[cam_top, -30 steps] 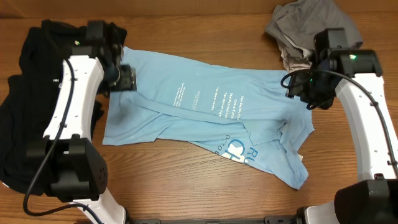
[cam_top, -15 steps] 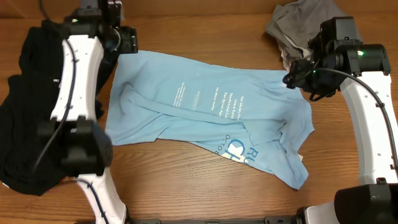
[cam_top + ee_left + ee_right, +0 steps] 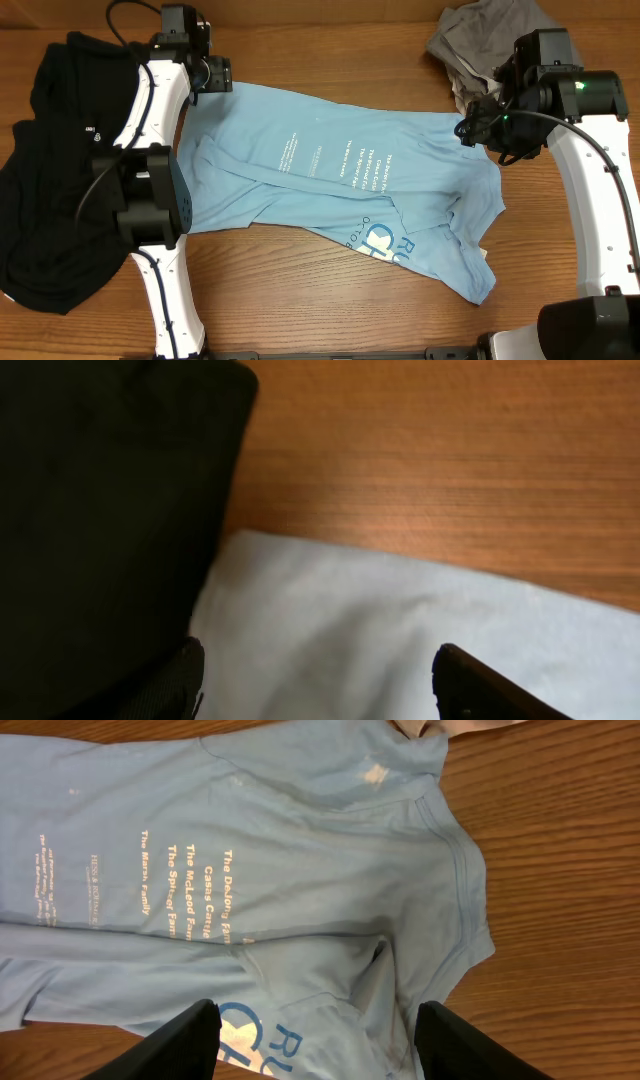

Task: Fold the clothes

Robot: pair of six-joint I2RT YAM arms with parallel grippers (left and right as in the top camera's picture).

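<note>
The right gripper hangs above the sky-blue T-shirt, dark fingers spread wide and pinching nothing. The left gripper is also spread and empty, low over the T-shirt's far left corner; I cannot tell whether its tips touch the cloth. The T-shirt is thin soft knit, lying rumpled on the wood-grain table, with a long diagonal fold ridge, white lettering and a crumpled near right corner. A black shirt is heaped against the T-shirt's left edge. Grey and beige pieces are bunched just beyond its far right corner.
</note>
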